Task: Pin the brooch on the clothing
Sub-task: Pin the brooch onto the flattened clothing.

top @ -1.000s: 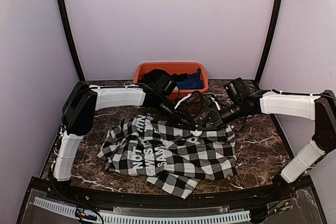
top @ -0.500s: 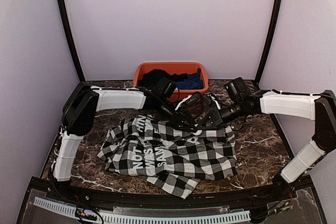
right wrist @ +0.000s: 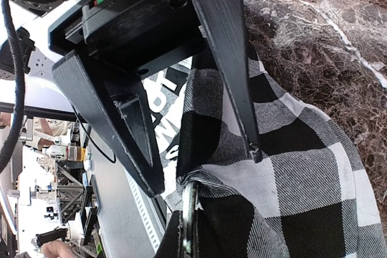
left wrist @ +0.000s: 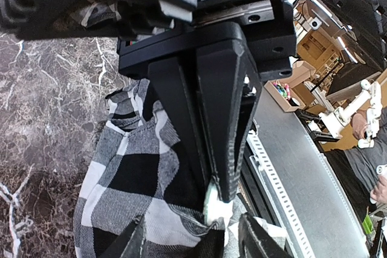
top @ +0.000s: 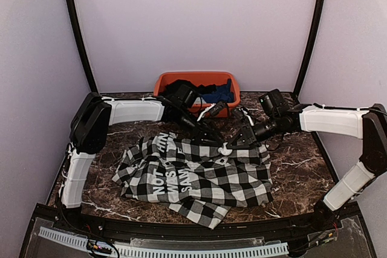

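Right wrist view: the left gripper (right wrist: 204,170) stands with its two fingers apart, straddling a raised fold of the buffalo-check shirt (right wrist: 290,179). Facing it, the right gripper (left wrist: 219,193) has its two fingers pressed together on the one brooch (left wrist: 211,206), a small white round piece held at the shirt's far edge, just right of centre in the top external view. The single shirt lies rumpled across the middle of the marble tabletop (top: 302,161), its long axis running left to right. The white block lettering on its black panel reads from the bottom of the frame upward. Beyond both grippers, at upper centre, one orange bin (top: 193,75) holds one black garment (top: 202,90) and one blue garment (top: 222,93).
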